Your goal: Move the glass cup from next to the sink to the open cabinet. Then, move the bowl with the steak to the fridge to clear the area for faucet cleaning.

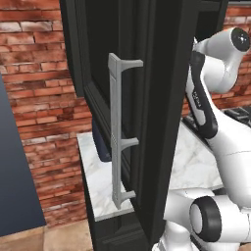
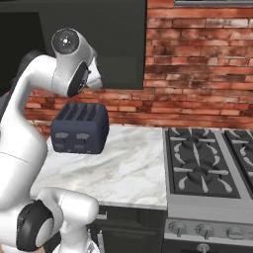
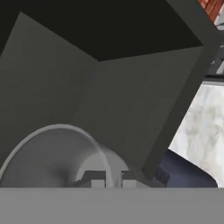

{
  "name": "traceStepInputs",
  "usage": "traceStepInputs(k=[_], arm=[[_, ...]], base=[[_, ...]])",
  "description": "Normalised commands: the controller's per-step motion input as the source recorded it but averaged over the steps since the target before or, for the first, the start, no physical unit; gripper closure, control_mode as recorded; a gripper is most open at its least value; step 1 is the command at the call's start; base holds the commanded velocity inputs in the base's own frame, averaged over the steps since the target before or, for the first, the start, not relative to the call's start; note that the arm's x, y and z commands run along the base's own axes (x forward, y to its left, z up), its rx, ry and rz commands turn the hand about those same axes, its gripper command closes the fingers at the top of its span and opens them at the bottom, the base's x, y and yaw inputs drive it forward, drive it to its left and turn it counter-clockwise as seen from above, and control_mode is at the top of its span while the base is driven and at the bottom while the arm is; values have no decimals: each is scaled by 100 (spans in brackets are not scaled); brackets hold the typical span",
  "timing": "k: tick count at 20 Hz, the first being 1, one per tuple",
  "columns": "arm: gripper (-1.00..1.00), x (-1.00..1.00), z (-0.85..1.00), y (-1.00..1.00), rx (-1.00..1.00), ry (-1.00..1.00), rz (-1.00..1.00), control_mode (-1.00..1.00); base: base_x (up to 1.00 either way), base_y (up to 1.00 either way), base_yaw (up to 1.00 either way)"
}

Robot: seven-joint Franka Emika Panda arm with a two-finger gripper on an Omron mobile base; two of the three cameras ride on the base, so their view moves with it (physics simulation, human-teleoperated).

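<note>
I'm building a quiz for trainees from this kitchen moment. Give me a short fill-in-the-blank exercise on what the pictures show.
1. The gripper is shut on the rim of the ____, seen in the hand view inside the open cabinet.
2. The dark blue toaster stands on the ____ countertop.
3. The cabinet door carries a long vertical ____ bar handle.
4. To the right of the countertop is a ____ with black grates.

Missing words: glass cup; marble; grey; stove

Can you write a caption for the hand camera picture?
Shut gripper holds the grey translucent glass cup by its rim inside the open black wall cabinet.
</note>
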Motion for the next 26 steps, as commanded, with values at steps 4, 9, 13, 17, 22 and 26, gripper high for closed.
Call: traceStepInputs(k=[4,9,13,17,22,26], arm=[[100,76,0,26,-6,0,-8,-100],[100,61,-3,22,-2,1,-5,-100],[100,70,-8,11,-2,2,-4,-100],[100,77,-13,5,-2,3,-6,-100],[100,42,-48,0,-6,11,-3,-100],[100,18,-57,0,-5,14,0,-100]], base=[[0,0,0],[0,0,0],[0,0,0],[0,0,0],[0,0,0],[0,0,0]])
